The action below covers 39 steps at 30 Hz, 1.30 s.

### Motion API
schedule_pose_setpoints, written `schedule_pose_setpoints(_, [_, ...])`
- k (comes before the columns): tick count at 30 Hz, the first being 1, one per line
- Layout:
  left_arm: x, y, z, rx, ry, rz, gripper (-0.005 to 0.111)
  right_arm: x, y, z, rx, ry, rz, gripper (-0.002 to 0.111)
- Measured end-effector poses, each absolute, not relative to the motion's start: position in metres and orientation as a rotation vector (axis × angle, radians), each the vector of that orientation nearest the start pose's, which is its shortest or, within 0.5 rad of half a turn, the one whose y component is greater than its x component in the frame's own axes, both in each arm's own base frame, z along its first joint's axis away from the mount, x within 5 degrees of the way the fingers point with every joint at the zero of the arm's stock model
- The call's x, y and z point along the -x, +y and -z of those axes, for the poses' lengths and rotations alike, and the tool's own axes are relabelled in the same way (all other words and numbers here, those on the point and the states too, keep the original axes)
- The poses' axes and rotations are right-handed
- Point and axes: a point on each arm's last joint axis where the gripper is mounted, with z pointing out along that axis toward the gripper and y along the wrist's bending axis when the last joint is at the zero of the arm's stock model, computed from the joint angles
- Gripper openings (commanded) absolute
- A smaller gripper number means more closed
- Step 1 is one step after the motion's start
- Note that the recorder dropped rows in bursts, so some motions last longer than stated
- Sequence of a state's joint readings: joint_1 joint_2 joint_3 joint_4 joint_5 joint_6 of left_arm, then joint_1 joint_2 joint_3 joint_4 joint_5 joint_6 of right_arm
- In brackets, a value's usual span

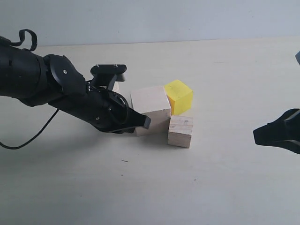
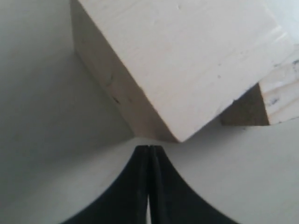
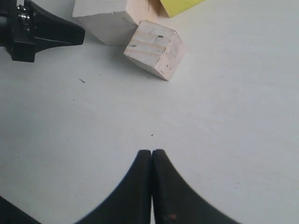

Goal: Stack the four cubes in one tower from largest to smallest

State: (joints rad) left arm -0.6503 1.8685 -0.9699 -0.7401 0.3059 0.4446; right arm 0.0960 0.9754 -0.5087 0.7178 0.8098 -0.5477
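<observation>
Nearest the exterior camera is pale worktop. Beyond it the medium pale-wood cube with dark specks sits against the large pale plain-wood cube, with the bright yellow cube tucked just behind the pair. All three rest on the worktop, so no tower is begun. My left gripper lies low at the large cube's near corner. My right gripper waits well apart at the right edge. A pale sliver behind the left arm could be the smallest cube; I can't tell.

Left wrist camera: the jaws are pressed together and hold nothing. The tip is at the large cube's bottom corner, touching or just short, I can't say. It reads to me as nudging the base cube clear of its neighbours.

Right wrist camera: these jaws are closed too and empty, well above the worktop, with the medium cube well ahead.

Next I'd want open jaws and room either side of the yellow cube before lifting it onto the large one.
</observation>
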Motion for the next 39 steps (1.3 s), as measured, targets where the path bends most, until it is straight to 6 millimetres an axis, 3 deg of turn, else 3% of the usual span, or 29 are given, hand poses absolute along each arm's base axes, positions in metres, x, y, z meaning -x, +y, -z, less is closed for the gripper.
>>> schedule_pose_setpoints(17, [-0.266, -0.237, -0.138, -0.595, 2.629, 0.717, 0.000, -0.150, 0.058, -0.237, 0.305, 2.553, -0.678, 0.000])
schedule_pose_setpoints(29, [-0.279, -0.242, -0.142, -0.569, 2.567, 0.694, 0.000, -0.150, 0.058, -0.237, 0.305, 2.553, -0.678, 0.000])
schedule_pose_setpoints(39, [-0.277, -0.244, -0.141, -0.588, 2.583, 0.718, 0.000, -0.150, 0.058, -0.237, 0.305, 2.553, -0.678, 0.000])
